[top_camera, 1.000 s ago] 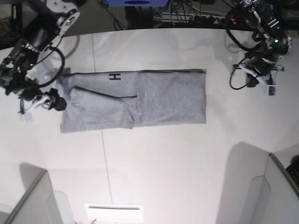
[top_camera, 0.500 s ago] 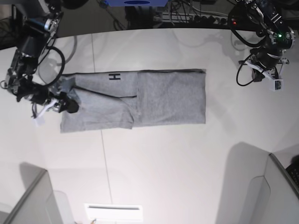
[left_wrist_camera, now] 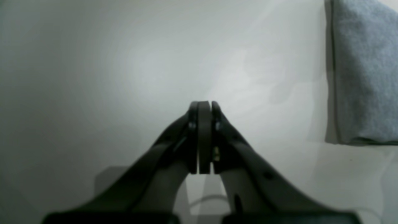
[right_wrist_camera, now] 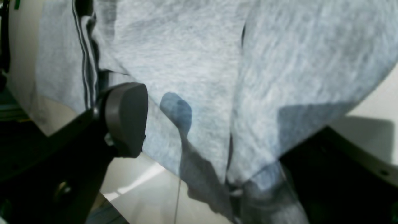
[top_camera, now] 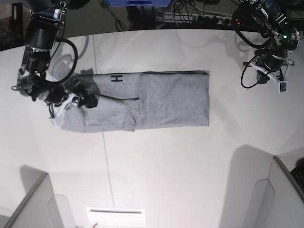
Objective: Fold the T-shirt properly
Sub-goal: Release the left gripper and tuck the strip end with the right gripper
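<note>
T-shirt [top_camera: 156,99] edge under open right fingers [right_wrist_camera: 124,121] (not gripped), left fingers [left_wrist_camera: 203,137] pressed together

The T-shirt [top_camera: 142,99] lies flat across the middle of the table [top_camera: 166,161], folded into a long band. The right end effector [top_camera: 78,100] sits over the band's left end in the base view. The left end effector [top_camera: 274,71] hangs over bare table, well apart from the band's right edge.
</note>
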`<action>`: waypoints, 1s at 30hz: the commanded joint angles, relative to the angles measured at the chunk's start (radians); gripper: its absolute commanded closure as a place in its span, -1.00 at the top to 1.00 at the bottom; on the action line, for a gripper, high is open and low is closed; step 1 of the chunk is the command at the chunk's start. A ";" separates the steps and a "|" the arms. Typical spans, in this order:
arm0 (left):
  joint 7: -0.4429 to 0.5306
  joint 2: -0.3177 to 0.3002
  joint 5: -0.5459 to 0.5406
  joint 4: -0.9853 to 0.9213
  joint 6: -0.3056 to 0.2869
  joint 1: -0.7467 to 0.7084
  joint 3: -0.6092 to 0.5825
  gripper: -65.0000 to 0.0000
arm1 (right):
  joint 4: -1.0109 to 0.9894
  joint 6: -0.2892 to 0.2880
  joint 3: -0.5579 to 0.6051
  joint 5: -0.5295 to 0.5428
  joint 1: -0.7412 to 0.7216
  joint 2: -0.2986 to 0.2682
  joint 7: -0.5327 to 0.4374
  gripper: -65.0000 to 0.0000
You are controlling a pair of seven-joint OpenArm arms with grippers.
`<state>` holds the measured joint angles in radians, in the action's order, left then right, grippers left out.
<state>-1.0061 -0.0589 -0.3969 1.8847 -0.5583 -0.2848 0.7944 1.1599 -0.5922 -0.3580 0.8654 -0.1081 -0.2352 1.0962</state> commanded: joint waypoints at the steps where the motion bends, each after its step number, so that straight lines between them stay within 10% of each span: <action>1: 0.020 -0.014 -0.015 0.016 -0.007 0.003 0.001 -1.00 | -0.028 0.010 -0.002 -0.048 -0.012 -0.011 0.000 0.52; 6: 0.020 -0.014 -0.015 0.014 -0.007 0.000 0.001 -1.00 | -0.139 0.010 0.000 -0.045 -0.037 -0.019 -0.049 0.07; 12: 0.020 -0.014 -0.014 0.014 -0.007 0.000 0.001 -1.00 | -0.139 0.010 0.007 -0.045 -0.045 -0.014 -0.052 -1.00; 21: 0.026 -0.031 0.074 -0.129 -0.007 0.042 -0.079 -1.00 | -0.028 0.013 0.050 -0.051 -0.064 -0.053 -0.054 -1.00; 30: 0.134 -0.028 0.306 -0.215 -0.006 0.132 -0.335 -1.00 | 0.170 0.174 0.187 -0.051 -0.058 -0.048 -0.054 -1.00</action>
<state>-0.8852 -0.0742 -0.0902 1.6554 -0.5591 -0.1623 0.4564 1.3041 -0.4133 -0.1684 0.7879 -0.1425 -0.2703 1.0595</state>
